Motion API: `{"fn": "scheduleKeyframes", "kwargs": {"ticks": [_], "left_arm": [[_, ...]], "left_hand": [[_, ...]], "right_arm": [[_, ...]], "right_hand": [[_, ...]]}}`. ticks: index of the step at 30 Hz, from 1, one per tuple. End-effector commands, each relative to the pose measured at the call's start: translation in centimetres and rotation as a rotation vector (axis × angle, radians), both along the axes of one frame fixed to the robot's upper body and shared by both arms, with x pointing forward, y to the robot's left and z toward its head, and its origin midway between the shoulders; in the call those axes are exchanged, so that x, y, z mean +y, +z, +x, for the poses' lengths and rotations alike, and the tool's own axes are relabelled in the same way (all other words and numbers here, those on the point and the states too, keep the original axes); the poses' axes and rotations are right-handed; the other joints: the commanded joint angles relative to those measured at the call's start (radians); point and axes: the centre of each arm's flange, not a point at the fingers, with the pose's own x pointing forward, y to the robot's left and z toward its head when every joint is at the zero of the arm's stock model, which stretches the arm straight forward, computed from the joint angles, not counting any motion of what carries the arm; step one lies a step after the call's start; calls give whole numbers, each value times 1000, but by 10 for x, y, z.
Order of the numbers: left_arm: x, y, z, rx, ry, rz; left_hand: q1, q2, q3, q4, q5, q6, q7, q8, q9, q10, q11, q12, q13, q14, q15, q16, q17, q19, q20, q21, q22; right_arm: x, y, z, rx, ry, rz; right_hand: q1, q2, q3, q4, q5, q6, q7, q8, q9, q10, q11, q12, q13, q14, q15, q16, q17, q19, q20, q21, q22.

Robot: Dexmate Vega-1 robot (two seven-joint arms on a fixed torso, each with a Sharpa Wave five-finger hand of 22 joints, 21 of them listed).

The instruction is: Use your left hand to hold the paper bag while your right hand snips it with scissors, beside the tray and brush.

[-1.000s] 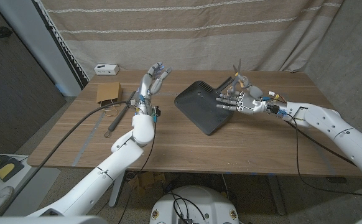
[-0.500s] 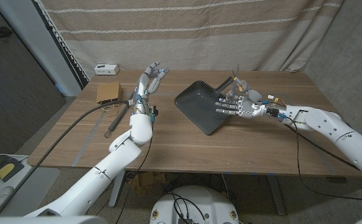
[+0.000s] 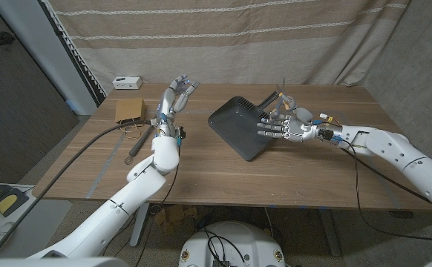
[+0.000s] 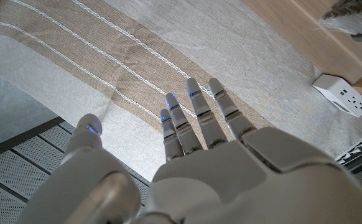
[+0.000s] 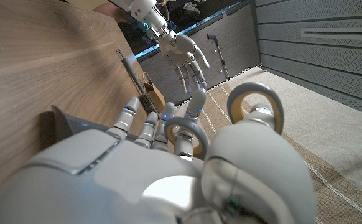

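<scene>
The paper bag [image 3: 129, 110] lies flat near the worktop's [image 3: 201, 167] far left corner, its handles toward the near side, with the brush [image 3: 136, 143] just nearer along the left edge and a small white box [image 3: 127, 82] at the far left corner itself. The black tray [image 3: 240, 126] sits tilted around the middle of the worktop, toward the far edge.

The left hand [image 3: 179, 92] is raised above the worktop between the bag and the tray, its fingers [image 4: 196, 115] spread and pointing about level toward the far edge, holding nothing; the left wrist view shows them against the curtain behind, well clear of any object. The bag lies to that hand's left and lower down, so the coming move looks like a swing toward the left edge and a descent onto the paper. The left hand is clearly the nearer of the two to the bag.

The right hand [image 3: 284, 124] hovers over the tray's right side, well apart from the bag, holding the scissors [image 3: 282, 95]: the right wrist view shows a finger and the thumb through the handle loops [image 5: 255, 106], and the blades point toward the far edge. Whether the blades stand apart I cannot tell. Judging from this, the bag is not yet held, and the scissors must cross over the tray to reach it.
</scene>
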Motion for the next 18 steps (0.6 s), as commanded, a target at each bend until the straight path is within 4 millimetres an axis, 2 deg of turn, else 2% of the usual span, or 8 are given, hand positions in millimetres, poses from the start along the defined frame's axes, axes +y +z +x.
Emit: {"fn": "scheduleKeyframes", "kwargs": {"ticks": [1, 2, 4, 18], "left_arm": [[11, -3, -7, -14, 69, 11], [11, -3, -9, -18, 76, 16], [13, -3, -11, -20, 85, 18], [33, -3, -20, -36, 181, 38]], "left_hand": [[5, 2, 3, 0, -3, 18, 1, 8, 0, 23, -3, 8, -3, 32, -154, 8, 1, 14, -1, -4, 2], [7, -6, 0, -3, -4, 20, 0, 8, 0, 17, -4, 1, -6, 0, -153, -11, -5, 12, 0, -7, 2], [8, -8, -1, -4, -5, 20, 3, 7, 0, 15, -4, -3, -8, -20, -153, -22, -8, 12, 2, -9, 2], [7, -10, -4, -4, -5, 11, 3, 1, 0, -12, -3, -21, -11, -70, -152, -51, -13, 3, 8, -17, 3]], "right_arm": [[3, -1, -2, -6, 14, -43], [3, 0, -2, -7, 16, -44], [3, 0, -1, -5, 19, -43], [2, 2, 0, -14, 13, -43]], "right_hand": [[-9, 0, -7, 2, 6, -2, 4, 6, 6, -5, 0, 5, 3, -2, 10, -4, 0, 4, 1, -4, 2], [-10, 0, -7, 2, 6, -3, 5, 7, 7, -5, 1, 5, 3, -2, 10, -4, 0, 4, 1, -5, 2], [-10, 0, -7, 2, 6, -2, 5, 6, 6, -5, 1, 5, 4, -1, 11, -4, 0, 4, 1, -6, 2], [-14, 1, -8, 2, 6, -6, 5, 8, 7, -5, 1, 6, 8, -2, 10, -8, -1, 6, 0, -13, 2]]}}
